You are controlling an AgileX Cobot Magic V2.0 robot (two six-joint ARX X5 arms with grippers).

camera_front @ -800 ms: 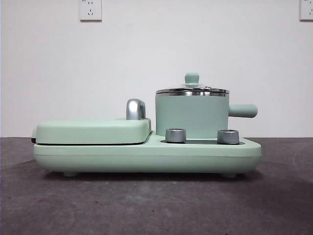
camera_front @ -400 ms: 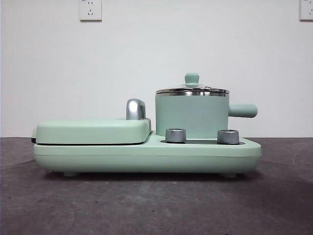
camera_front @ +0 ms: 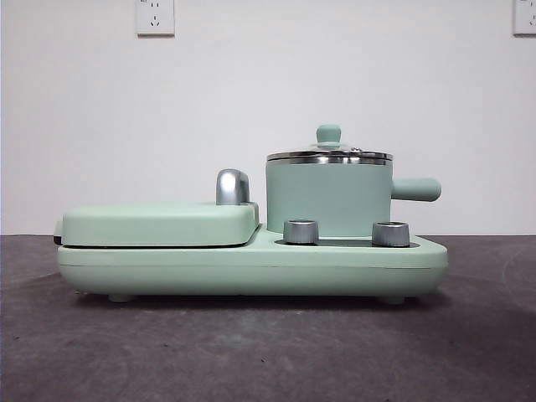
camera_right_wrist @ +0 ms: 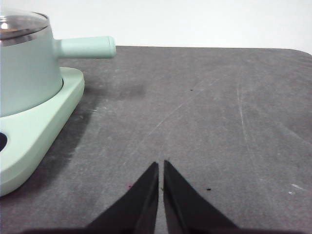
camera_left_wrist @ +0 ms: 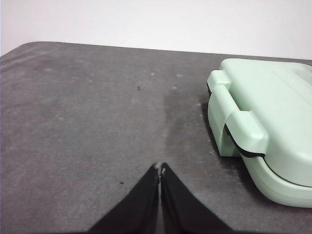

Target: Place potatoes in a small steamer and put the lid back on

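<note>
The small steamer (camera_front: 328, 198), a mint-green pot with a stubby side handle, stands on the right half of a mint-green cooker base (camera_front: 251, 266). The glass lid (camera_front: 329, 153) with its green knob sits on the pot. The steamer also shows in the right wrist view (camera_right_wrist: 27, 68) with the lid (camera_right_wrist: 19, 24) on it. The potato is out of view. My left gripper (camera_left_wrist: 160, 168) is shut and empty over bare table, beside the cooker's griddle end. My right gripper (camera_right_wrist: 161, 165) is shut and empty over bare table, beside the steamer end. Neither arm shows in the front view.
A flat mint-green griddle cover (camera_front: 159, 224) lies closed on the left half of the base, also seen in the left wrist view (camera_left_wrist: 265, 122). A chrome hinge post (camera_front: 232, 187) rises behind it. Two steel knobs (camera_front: 301, 232) sit at the base's front. Dark grey table (camera_front: 251, 352) spreads around.
</note>
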